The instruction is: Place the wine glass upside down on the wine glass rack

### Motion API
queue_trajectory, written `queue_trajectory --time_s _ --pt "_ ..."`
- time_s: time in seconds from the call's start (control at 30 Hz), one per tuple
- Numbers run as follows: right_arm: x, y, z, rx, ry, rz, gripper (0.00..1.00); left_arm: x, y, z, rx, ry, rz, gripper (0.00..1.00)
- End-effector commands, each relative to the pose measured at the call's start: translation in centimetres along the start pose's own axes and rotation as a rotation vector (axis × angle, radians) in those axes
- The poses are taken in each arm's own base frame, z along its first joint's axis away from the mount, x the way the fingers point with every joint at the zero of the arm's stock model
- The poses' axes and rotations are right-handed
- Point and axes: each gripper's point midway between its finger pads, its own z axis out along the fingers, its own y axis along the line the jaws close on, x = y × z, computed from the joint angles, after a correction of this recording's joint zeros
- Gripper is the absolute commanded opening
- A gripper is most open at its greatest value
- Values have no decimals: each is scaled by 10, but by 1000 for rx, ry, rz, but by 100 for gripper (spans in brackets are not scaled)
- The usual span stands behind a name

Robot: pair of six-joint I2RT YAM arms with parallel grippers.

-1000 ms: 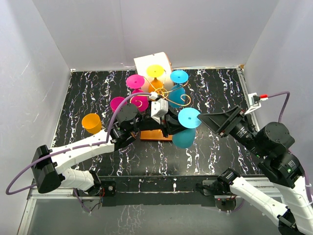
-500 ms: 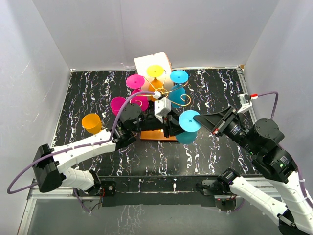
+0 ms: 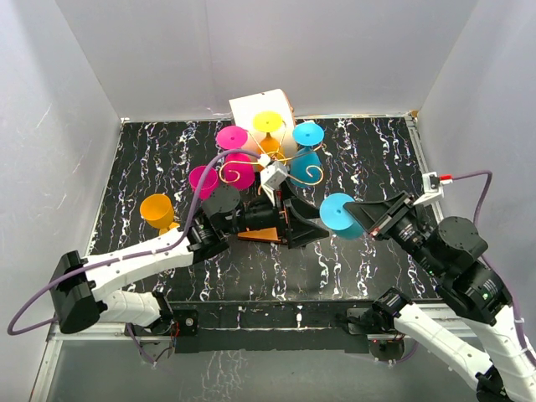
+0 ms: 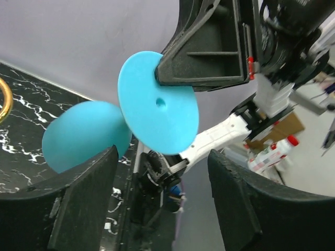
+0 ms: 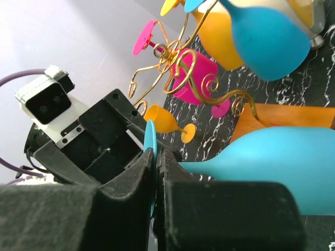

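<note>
The blue wine glass lies tilted, its round foot up and its bowl low over the table. My right gripper is shut on the rim of the foot, with the bowl stretching off to the right. My left gripper stands open just short of the glass, with nothing between its fingers. The wine glass rack, gold wire on an orange-brown base, stands just beyond both grippers.
Several glasses hang upside down on the rack: yellow, blue and pink. An orange glass sits on the table left of the rack. A white box stands behind it. Grey walls close in on three sides.
My right gripper moved in and shut on the blue glass's foot. My left gripper opened and let the glass go. The glass shifted slightly right.
</note>
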Motion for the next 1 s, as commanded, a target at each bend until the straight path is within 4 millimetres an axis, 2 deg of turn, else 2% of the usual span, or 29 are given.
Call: queue_trajectory --time_s 0.0,0.13,0.37,0.83,0.9,0.97 --pt "-22 -1 -10 -2 -120 -46 0 -13 -1 -18 -99 -43 -168 71" --pt "-26 5 -14 -39 -144 -48 0 -29 -1 -23 -152 -80 -203 74" --pt "-29 16 -16 -78 -147 -53 0 -48 -12 -25 -135 -126 -210 75" --pt "-33 33 -21 -148 -152 -5 0 -70 -40 -25 -37 -141 -255 76" --pt "-34 35 -22 -160 -160 21 0 -76 -44 -27 -41 -155 -290 76" --pt "-38 37 -23 -177 -182 58 0 -80 -38 -26 -97 -158 -364 75"
